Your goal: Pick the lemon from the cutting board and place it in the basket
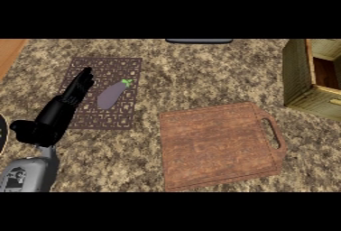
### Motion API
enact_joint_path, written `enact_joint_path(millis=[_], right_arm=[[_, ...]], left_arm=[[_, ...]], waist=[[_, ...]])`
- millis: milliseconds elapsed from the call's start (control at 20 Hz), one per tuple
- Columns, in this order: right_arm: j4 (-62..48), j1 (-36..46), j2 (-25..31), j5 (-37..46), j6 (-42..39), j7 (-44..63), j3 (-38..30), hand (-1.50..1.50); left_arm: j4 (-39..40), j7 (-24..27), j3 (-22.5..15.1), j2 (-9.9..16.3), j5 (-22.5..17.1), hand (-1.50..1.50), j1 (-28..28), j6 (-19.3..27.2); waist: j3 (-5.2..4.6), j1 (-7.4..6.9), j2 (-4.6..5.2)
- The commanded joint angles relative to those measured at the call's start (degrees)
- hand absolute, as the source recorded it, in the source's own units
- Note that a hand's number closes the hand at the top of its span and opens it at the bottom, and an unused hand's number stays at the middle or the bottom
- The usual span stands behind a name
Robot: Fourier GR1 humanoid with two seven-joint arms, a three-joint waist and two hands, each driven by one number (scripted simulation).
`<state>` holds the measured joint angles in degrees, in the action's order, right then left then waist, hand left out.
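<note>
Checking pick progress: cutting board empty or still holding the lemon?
Empty: the cutting board shows bare wood, no lemon in view. Only an eggplant lies on the mat.

The cutting board lies bare on the counter. Up-left of the cutting board, an eggplant rests on a brown mat, the left hand extended straight-fingered just beside it. A wooden basket stands up-right of the cutting board.

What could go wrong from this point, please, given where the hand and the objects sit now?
1. No lemon shows on the cutting board; the robot may have nothing to pick.
2. The left hand lies open over the brown mat beside the eggplant and might grab or nudge it instead.
3. The basket sits partly out of view at the right edge.
</note>
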<state>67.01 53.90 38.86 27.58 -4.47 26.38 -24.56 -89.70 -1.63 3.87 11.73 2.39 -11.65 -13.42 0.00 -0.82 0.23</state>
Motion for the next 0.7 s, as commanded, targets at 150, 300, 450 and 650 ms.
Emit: enact_joint_path(millis=[150, 300, 450, 650], right_arm=[[-17.58, -0.03, 5.36, -1.24, 2.45, -15.21, -3.65, 1.50], [-22.08, -1.76, 3.82, 0.20, 8.73, -21.68, -3.67, 1.50], [-24.50, -2.53, 4.66, 1.14, 11.55, -27.01, -3.32, 1.50], [-30.74, -0.06, 4.78, 1.15, 19.23, -31.44, -5.59, 1.50]], left_arm=[[-1.12, 0.26, -2.13, -2.20, 2.10, 0.00, 1.42, 1.38], [-0.63, 0.37, -0.09, -0.96, 0.07, 0.00, 0.97, -0.09], [1.51, 2.85, 0.94, 0.98, -0.29, 0.00, 1.22, -2.28], [-2.65, -1.48, -0.70, -1.38, 0.32, 0.00, 0.31, 0.00]], waist=[[0.03, -0.15, 0.16], [0.04, -0.26, 0.15], [0.03, -0.18, 0.18], [0.08, -0.68, 0.25]])
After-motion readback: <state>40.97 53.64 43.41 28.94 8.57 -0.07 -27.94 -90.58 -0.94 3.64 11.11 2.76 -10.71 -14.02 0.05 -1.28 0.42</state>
